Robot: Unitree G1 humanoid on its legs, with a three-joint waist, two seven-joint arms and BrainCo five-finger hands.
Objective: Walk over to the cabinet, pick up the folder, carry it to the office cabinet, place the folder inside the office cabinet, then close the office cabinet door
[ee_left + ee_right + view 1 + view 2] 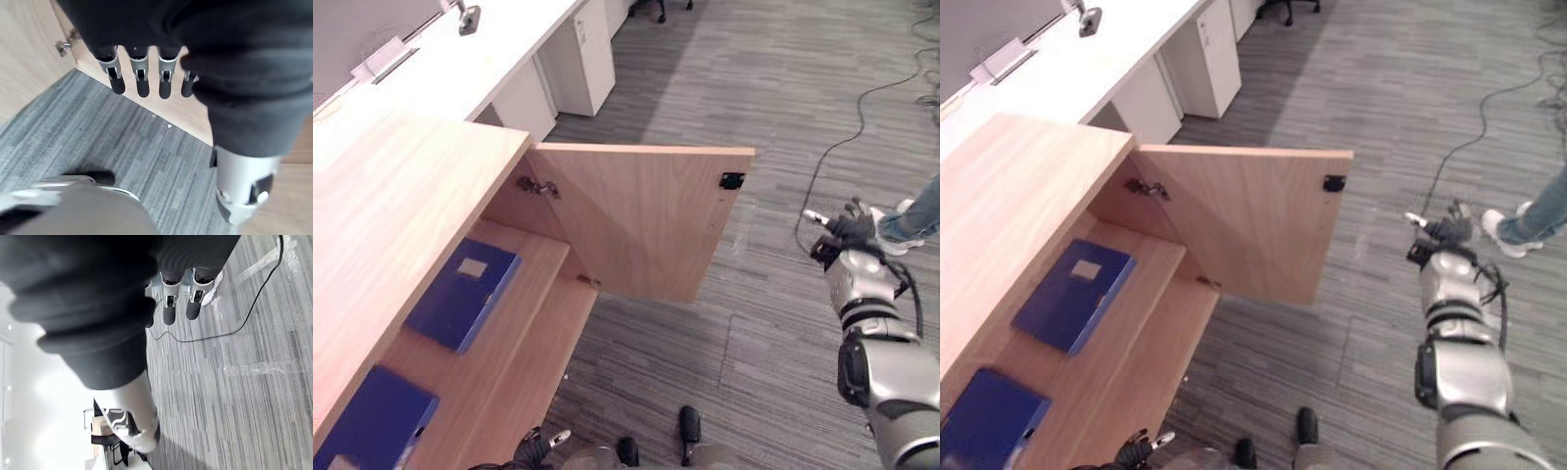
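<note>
Grey striped carpet (754,323) lies below the open wooden cabinet door (646,215)

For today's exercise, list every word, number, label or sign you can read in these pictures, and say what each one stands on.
No text can be read anywhere.
Pale label on the blue folder in the cabinet: too small to read.
Second blue folder, lower left: no readable print.
Black fitting on the open cabinet door: no print to be seen.
</note>
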